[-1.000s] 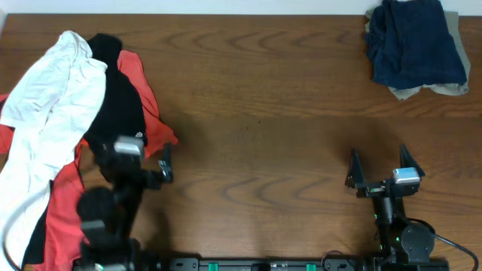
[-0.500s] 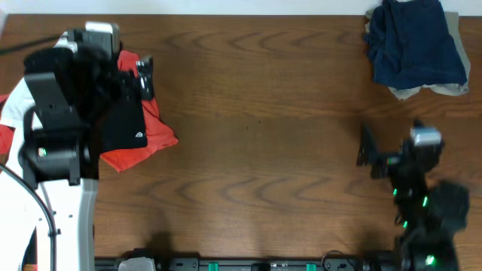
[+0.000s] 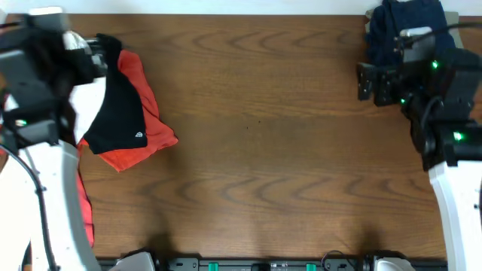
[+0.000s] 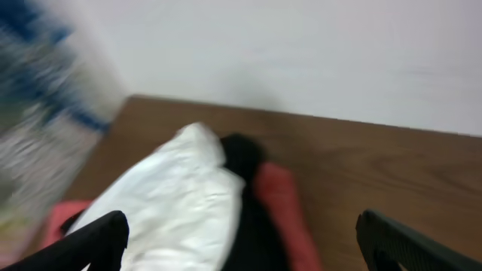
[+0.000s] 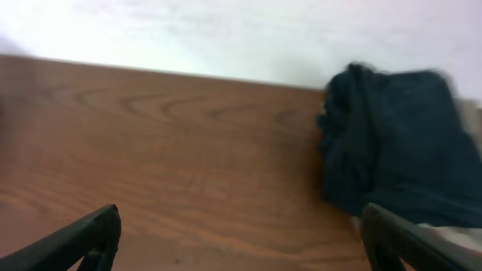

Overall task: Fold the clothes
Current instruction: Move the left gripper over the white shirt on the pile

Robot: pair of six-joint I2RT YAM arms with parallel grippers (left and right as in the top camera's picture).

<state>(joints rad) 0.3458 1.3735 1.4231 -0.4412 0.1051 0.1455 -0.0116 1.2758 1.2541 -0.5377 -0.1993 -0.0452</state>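
A heap of clothes lies at the table's left: a black garment (image 3: 117, 105) over a red one (image 3: 147, 124), with a white garment (image 4: 169, 207) beside them in the left wrist view. My left gripper (image 3: 94, 56) is open and empty, raised over the heap's far end; its fingers (image 4: 245, 248) frame the white and black cloth (image 4: 245, 192). A navy garment (image 3: 410, 38) lies bunched at the far right corner. My right gripper (image 3: 367, 83) is open and empty, raised just left of it; the navy garment (image 5: 392, 150) also shows in the right wrist view, past the fingers (image 5: 241, 245).
A beige garment (image 3: 452, 89) pokes out under the navy pile. More red cloth (image 3: 84, 214) runs down the left edge behind my left arm. The brown wooden table (image 3: 263, 150) spans the middle. A pale wall stands behind the far edge.
Both arms have risen from the front edge and swung to the far side: the left to the far left over the heap, the right to the far right beside the navy pile.
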